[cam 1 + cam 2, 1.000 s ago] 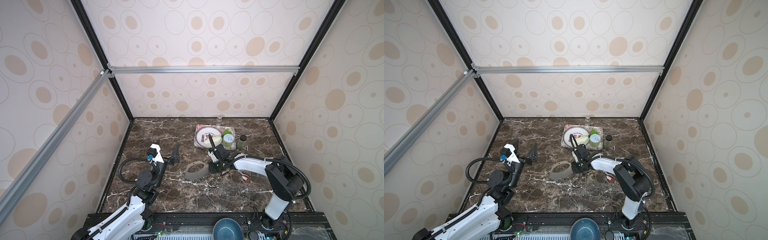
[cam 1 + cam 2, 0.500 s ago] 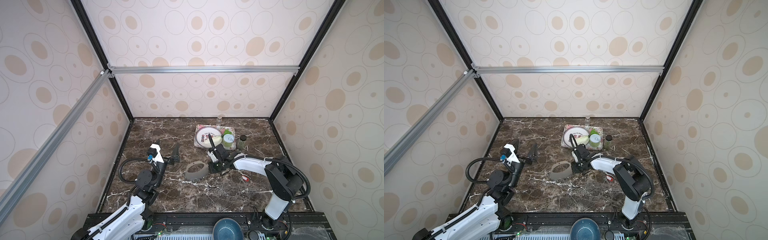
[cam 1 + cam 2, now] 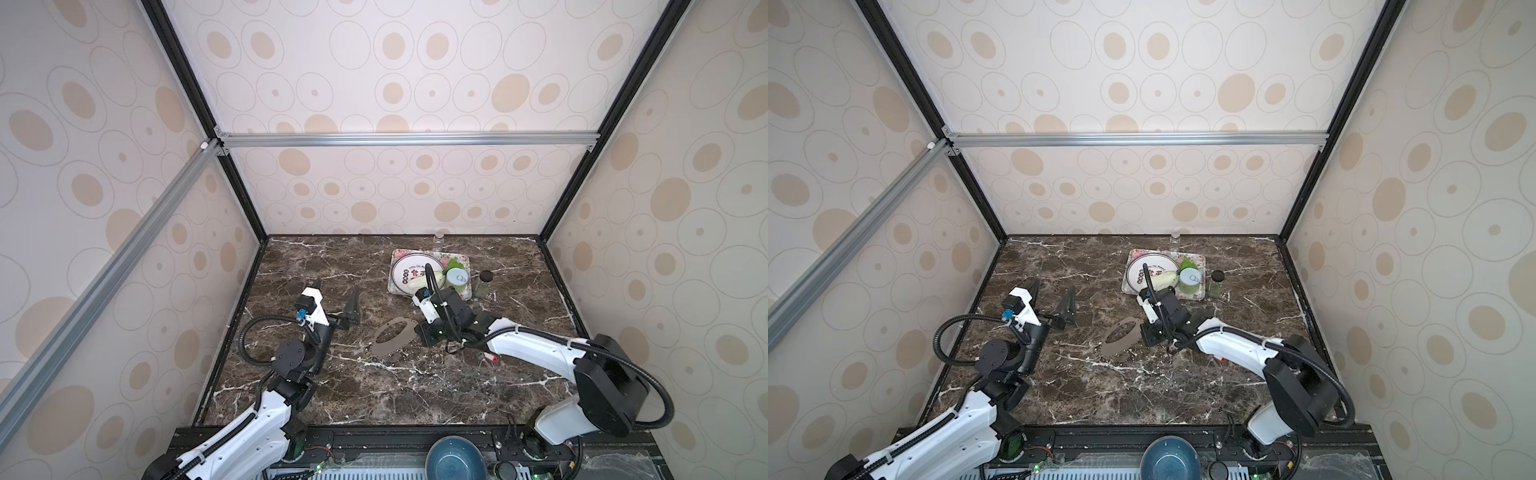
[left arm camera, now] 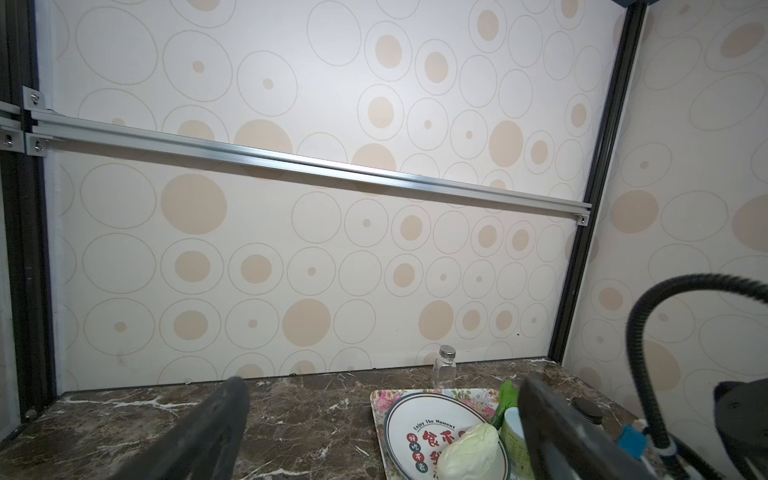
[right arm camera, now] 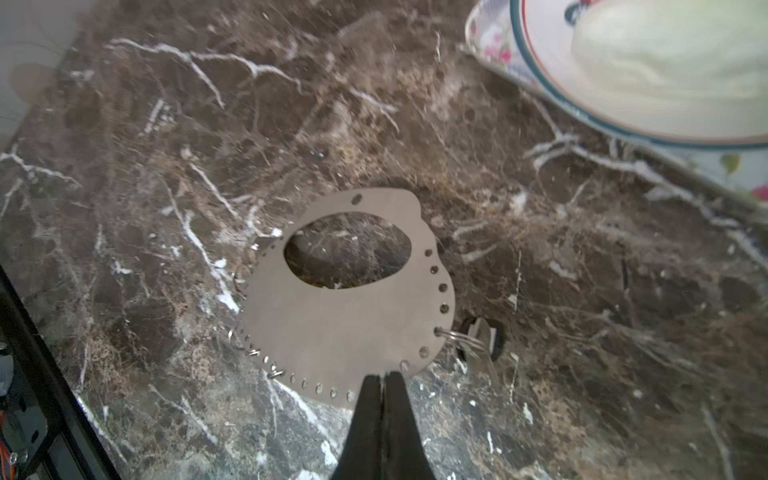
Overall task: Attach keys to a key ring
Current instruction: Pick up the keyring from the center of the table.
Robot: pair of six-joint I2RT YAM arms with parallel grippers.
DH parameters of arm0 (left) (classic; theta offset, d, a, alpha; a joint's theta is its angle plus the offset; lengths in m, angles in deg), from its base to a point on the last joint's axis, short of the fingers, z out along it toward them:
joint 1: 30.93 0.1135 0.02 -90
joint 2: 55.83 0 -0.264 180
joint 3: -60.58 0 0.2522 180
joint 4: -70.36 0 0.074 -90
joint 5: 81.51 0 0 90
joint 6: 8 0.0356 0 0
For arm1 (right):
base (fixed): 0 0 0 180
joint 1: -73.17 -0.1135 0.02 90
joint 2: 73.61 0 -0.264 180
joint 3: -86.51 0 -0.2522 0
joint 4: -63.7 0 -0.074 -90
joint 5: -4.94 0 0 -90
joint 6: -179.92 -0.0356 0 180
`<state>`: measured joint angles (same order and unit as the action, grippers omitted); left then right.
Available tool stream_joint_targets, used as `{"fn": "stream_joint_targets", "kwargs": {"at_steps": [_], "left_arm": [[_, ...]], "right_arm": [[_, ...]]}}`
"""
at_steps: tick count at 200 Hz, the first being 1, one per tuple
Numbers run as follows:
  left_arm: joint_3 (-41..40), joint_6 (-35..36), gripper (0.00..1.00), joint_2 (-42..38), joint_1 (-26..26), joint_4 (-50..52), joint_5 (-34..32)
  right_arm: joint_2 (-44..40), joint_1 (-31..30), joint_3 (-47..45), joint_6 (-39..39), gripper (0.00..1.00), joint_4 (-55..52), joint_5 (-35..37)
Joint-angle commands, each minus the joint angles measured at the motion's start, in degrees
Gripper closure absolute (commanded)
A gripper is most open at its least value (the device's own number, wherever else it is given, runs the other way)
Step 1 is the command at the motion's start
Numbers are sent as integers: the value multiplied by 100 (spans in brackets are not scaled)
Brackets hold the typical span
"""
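Left gripper [image 3: 334, 297] released, empty, at 10 o'clock of the key ring [image 3: 388, 348], which sits mid table [image 3: 374, 395]. Right gripper [image 5: 380, 380] clenched on the key ring's rim from 3 o'clock. Black fob [image 5: 494, 338] hooked in a rim hole; red tag [image 3: 491, 358] lies at 4 o'clock.

Dull grey key ring [image 5: 345, 324] at the right gripper's [image 5: 382, 376] black jaws; dark brown, white-veined table [image 5: 582, 291]. Beyond the jaws, a floral tray [image 3: 464, 259] and a teal-rimmed white plate [image 3: 405, 272].

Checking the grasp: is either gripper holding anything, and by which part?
The right gripper, jaws shut, pinches the key ring by its outer rim, at the row of small holes. The left gripper holds nothing.
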<state>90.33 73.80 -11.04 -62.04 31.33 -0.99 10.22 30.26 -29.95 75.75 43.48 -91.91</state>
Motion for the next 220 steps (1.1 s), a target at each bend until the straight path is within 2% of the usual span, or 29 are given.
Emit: {"fn": "stream_joint_targets", "kwargs": {"at_steps": [1, 56, 106, 133, 188, 220], "left_arm": [[209, -22, 0, 85, 56, 27, 217], [365, -29, 0, 292, 55, 129, 525], [409, -32, 0, 350, 53, 129, 709], [414, -58, 2, 389, 53, 90, 847], [447, -62, 4, 451, 53, 85, 934], [450, -26, 4, 468, 53, 51, 1066]], "right_arm": [[-470, -98, -427, 400, 100, 841, 175], [-1359, -363, -1357, 1049, 100, 2521, -60], [-1704, -571, -2369, 1563, 100, 5084, -430], [-1702, -587, -2377, 1736, 100, 5337, -899], [-1887, -689, -2439, 2150, 100, 5562, -872], [-1713, -709, -3024, 2358, 100, 7464, -1234]]}}
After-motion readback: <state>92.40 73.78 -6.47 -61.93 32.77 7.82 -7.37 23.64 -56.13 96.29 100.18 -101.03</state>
